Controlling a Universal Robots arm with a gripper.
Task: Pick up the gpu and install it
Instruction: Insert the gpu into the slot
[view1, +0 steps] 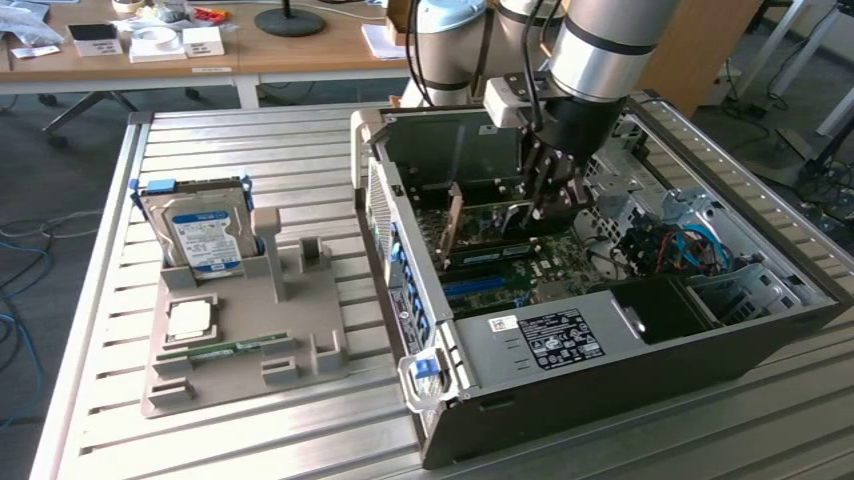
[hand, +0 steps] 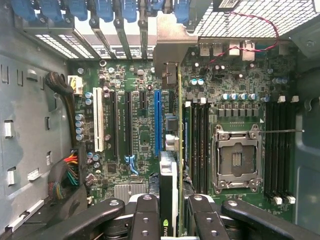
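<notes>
The gpu (view1: 497, 226) stands on edge inside the open computer case (view1: 400, 215), low over the motherboard, with its metal bracket toward the case's rear slot wall. My gripper (view1: 547, 196) reaches down into the case and is shut on the card's upper edge. In the wrist view the gpu (hand: 169, 172) shows edge-on between my two black fingers (hand: 146, 216), running up to its bracket (hand: 172, 47). It sits just beside the blue expansion slot (hand: 158, 120). Whether the card is seated in a slot I cannot tell.
A grey parts holder (view1: 300, 290) on the slatted metal table, at the exterior view's left, carries a silver hard drive (view1: 200, 235), a processor chip (view1: 190, 318) and a green memory stick (view1: 230, 350). Inside the case are an open processor socket (hand: 236, 160), memory slots (hand: 280, 147) and cable bundles (hand: 62, 90).
</notes>
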